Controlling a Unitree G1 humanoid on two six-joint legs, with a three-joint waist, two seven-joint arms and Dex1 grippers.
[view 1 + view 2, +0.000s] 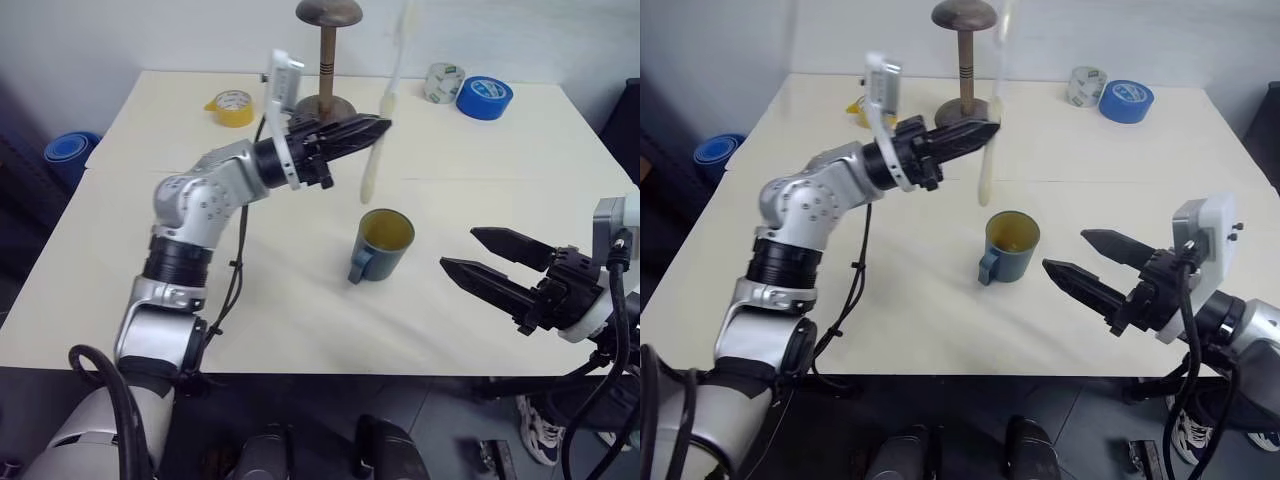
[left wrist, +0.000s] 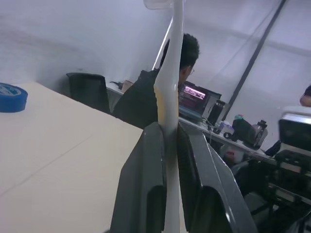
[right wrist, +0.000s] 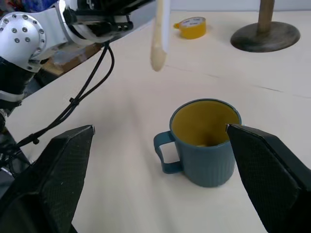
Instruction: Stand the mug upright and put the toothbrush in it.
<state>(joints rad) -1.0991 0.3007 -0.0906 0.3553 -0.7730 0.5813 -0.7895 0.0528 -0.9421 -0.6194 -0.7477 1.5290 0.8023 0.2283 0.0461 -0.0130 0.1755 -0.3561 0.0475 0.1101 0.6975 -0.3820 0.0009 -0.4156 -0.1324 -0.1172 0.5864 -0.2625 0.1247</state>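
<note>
Left eye view: the mug (image 1: 382,244) stands upright near the middle of the frame on the pale surface (image 1: 150,250), yellow inside showing, handle toward the lower left. Just above it, the left hand (image 1: 368,128) is clenched on the toothbrush (image 1: 385,110), which hangs nearly upright in the air with its handle end down, close above the mug's rim but apart from it. At the lower right of the frame the right hand (image 1: 480,255) is released, fingers spread, beside the mug without touching it.
</note>
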